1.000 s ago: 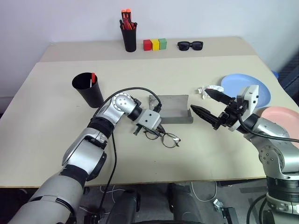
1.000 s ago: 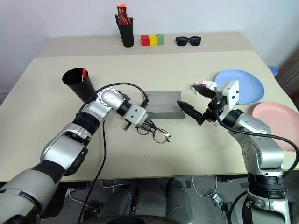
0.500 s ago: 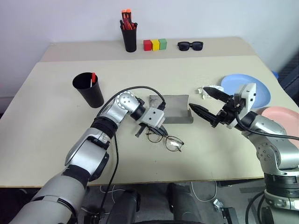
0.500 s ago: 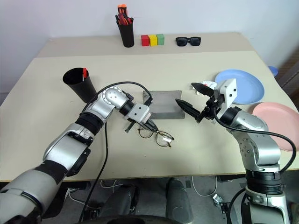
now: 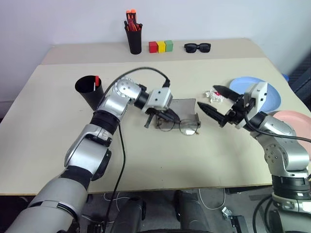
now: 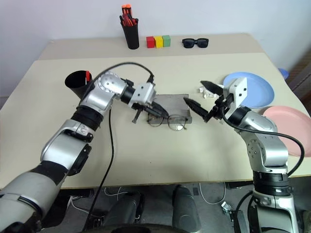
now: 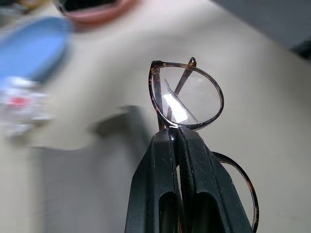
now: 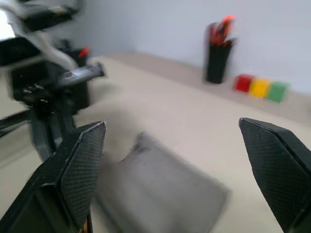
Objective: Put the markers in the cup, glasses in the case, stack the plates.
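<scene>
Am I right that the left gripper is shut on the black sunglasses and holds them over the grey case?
Not quite: the left gripper is shut on the wire-frame glasses, not the sunglasses, which lie at the table's far edge. The left wrist view shows the grip; they do hang over the grey case.

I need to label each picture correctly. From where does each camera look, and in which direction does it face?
Left eye: on the head, looking forward and down at the table; both arms show.
Right eye: beside it, same scene.
Left wrist: looks along the left gripper, shut on the glasses.
Right wrist: looks between the open right gripper fingers at the case.
Shared: both wrist views show the case, as the head views do.
</scene>
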`<state>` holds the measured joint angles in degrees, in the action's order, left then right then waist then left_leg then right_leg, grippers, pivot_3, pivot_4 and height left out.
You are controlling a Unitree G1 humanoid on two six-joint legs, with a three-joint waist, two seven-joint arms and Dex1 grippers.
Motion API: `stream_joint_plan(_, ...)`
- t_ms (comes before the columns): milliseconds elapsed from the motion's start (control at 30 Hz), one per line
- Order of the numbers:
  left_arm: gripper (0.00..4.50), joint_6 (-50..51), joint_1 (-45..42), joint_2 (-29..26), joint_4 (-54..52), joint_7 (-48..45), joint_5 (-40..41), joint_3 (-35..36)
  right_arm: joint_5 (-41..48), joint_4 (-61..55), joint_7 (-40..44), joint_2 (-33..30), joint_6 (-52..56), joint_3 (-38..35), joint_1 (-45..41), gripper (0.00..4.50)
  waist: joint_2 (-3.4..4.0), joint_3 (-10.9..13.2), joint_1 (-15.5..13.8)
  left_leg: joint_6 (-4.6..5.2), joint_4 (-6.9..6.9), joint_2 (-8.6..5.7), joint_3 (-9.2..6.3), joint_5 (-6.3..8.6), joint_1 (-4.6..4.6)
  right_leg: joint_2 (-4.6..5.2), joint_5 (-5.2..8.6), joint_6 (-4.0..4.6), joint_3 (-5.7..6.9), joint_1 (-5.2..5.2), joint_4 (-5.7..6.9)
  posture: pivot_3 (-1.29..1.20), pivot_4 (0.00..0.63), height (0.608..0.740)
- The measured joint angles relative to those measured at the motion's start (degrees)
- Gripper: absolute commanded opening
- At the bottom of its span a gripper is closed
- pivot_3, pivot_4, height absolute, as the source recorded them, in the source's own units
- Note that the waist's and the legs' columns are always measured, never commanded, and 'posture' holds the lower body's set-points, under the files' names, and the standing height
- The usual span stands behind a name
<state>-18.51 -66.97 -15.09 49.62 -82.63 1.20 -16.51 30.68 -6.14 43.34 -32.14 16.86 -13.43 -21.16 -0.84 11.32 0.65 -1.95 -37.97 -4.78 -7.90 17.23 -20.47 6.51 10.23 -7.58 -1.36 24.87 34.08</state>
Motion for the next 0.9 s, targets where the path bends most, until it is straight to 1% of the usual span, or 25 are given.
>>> stream_joint_plan(100, 0.01, -2.8, -2.3, -0.4, 6.0, 8.7, -3.7, 0.0, 0.0, 1.4, -0.2, -0.3, -1.0, -1.6, -0.4, 4.5, 0.0, 0.0, 0.0, 0.04, 0.02, -0.02, -0.01, 0.02, 0.0, 0.0, 0.0, 0.0, 0.0, 0.0, -0.01, 0.0, 0.15, 0.74)
stream_joint_plan(233, 0.01, -4.7, -2.7, 0.2, 12.6, 16.2, -7.7, -0.4, -0.3, 1.7, 0.5, -0.5, -1.4, -1.6, 0.4, 4.5, 0.0, 0.0, 0.1, 0.07, 0.01, -0.05, 0.0, 0.04, -0.02, 0.0, -0.03, -0.05, 0.0, 0.0, -0.01, 0.0, 0.15, 0.74)
stream_joint_plan(400, 0.01, -5.8, -2.8, 3.9, 17.7, 24.9, -11.9, -0.8, 0.0, 1.7, 0.4, -0.5, -1.3, -1.8, 0.5, 4.5, 0.0, 0.0, -0.1, 0.07, -0.02, -0.09, 0.0, 0.04, -0.04, 0.04, -0.06, -0.11, -0.01, -0.02, -0.02, 0.0, 0.15, 0.74)
stream_joint_plan(600, 0.01, -8.8, -3.8, 6.5, 20.7, 29.0, -15.6, -2.3, -0.1, 1.7, 0.1, -0.4, -1.3, -1.8, 0.5, 4.5, 0.0, 0.0, 0.1, 0.07, -0.03, -0.11, 0.01, 0.04, -0.03, 0.05, -0.07, -0.12, -0.01, -0.02, -0.03, 0.0, 0.15, 0.74)
stream_joint_plan(767, 0.01, -10.6, -4.1, 8.0, 21.7, 28.8, -17.8, -3.5, -0.1, 1.6, -0.2, -0.4, -1.3, -1.7, 0.5, 4.5, 0.0, 0.0, 0.0, 0.07, -0.03, -0.12, 0.01, 0.04, -0.03, 0.06, -0.07, -0.12, -0.01, -0.02, -0.03, 0.0, 0.15, 0.74)
stream_joint_plan(900, 0.01, -10.5, -4.1, 8.1, 22.1, 27.6, -19.6, -4.9, -0.1, 1.1, -0.3, -0.4, -1.3, -1.6, 0.7, 4.5, 0.0, 0.0, 0.1, 0.07, -0.03, -0.12, 0.01, 0.04, -0.02, 0.06, -0.07, -0.13, -0.01, -0.03, -0.02, 0.0, 0.15, 0.74)
